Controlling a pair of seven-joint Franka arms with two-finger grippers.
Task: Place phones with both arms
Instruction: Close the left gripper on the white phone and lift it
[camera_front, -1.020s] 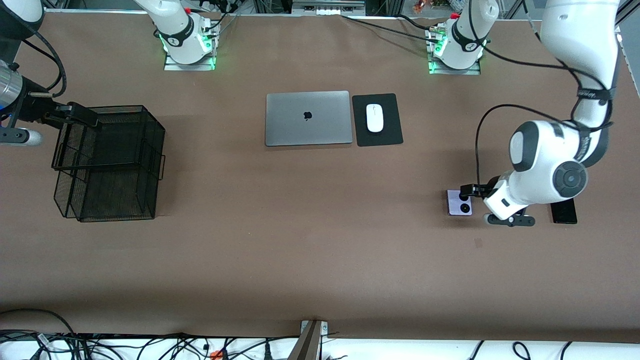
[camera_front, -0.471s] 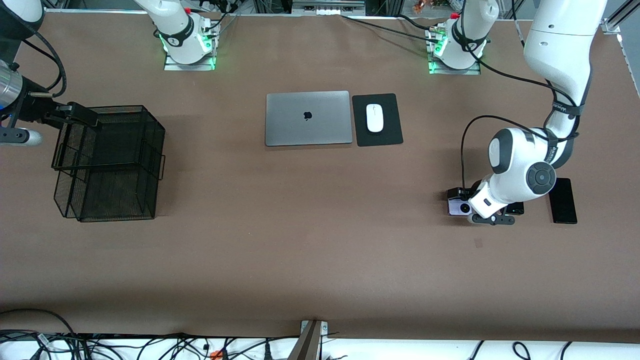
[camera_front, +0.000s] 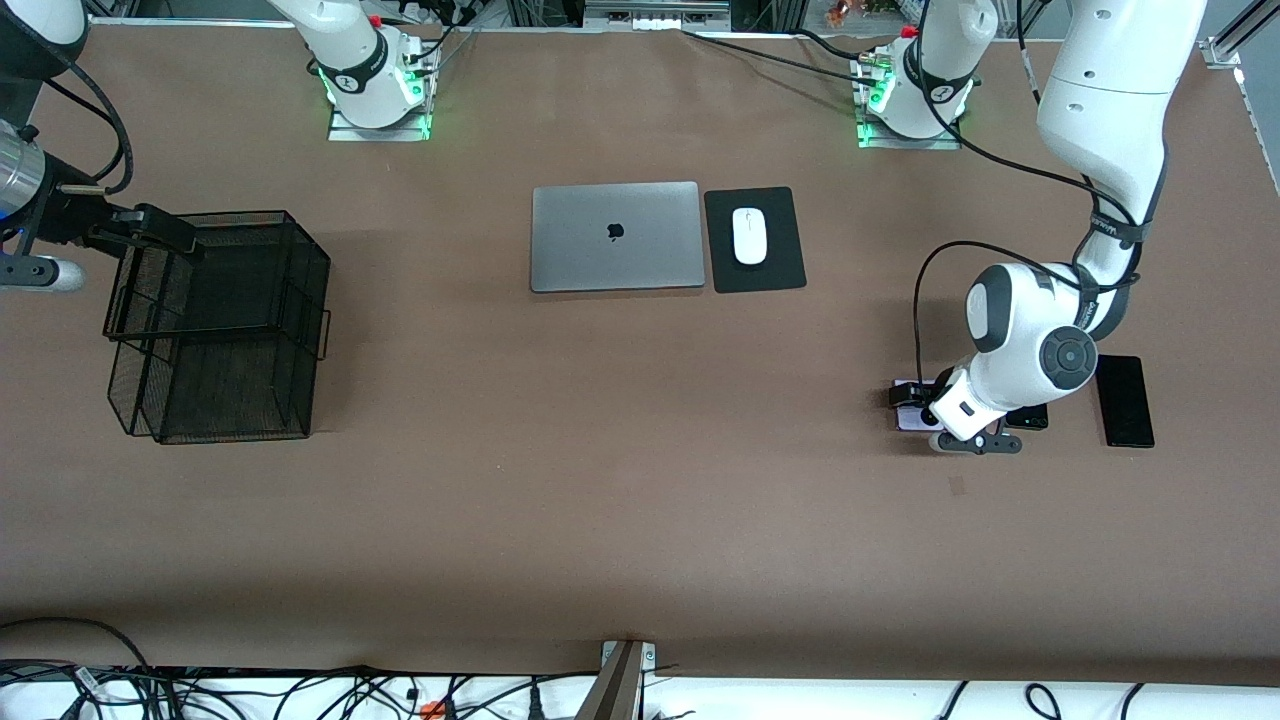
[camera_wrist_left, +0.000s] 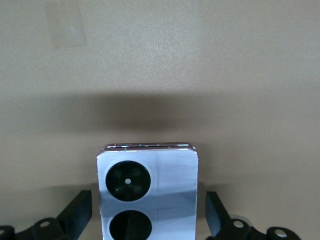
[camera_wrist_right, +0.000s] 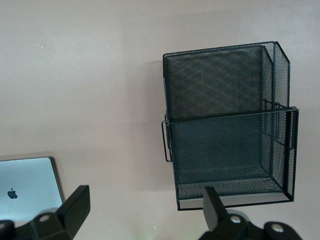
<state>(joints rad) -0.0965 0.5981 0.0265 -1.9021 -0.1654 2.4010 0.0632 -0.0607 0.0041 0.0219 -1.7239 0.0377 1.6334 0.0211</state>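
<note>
While the left gripper sits low at the lilac phone, its fingers are spread wide, one on each long edge with a gap on both sides, gripping nothing. Beside its wrist, toward the left arm's end of the table, lie the small black phone and the longer black slab. Bare brown table surrounds them. Waiting, the right gripper hangs wide open and empty over the black mesh basket.

The left gripper is down low with its fingers wide apart. The right gripper waits up high, also spread, it seems.
</note>
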